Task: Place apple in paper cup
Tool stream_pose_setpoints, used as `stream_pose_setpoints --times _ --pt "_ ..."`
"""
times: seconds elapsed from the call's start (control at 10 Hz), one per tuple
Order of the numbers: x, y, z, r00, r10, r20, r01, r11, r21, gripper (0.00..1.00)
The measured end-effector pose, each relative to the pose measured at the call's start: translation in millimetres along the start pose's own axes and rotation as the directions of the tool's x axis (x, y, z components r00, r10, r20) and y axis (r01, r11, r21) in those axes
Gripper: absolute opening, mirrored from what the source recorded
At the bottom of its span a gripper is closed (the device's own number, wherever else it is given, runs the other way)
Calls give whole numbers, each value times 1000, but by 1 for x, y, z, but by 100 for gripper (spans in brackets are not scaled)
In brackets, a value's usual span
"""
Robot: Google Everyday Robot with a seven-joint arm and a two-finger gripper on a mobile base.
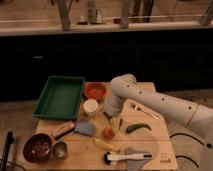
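Note:
The apple, small, round and red-orange, lies on the wooden table just in front of the middle. The paper cup, short and white, stands upright behind and to the left of it, next to the orange bowl. My gripper hangs from the white arm that reaches in from the right. It points down just above and behind the apple, to the right of the cup. I cannot tell whether it touches the apple.
A green tray sits at the back left. A blue sponge, a wooden block, a dark bowl and a metal cup lie to the left. A green chili, a banana, a white-handled brush and a fork lie to the right and front.

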Motion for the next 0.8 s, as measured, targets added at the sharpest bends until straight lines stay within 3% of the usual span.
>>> stream_pose_setpoints --times 0.8 --pt "16 16 22 998 30 62 -29 999 -20 80"
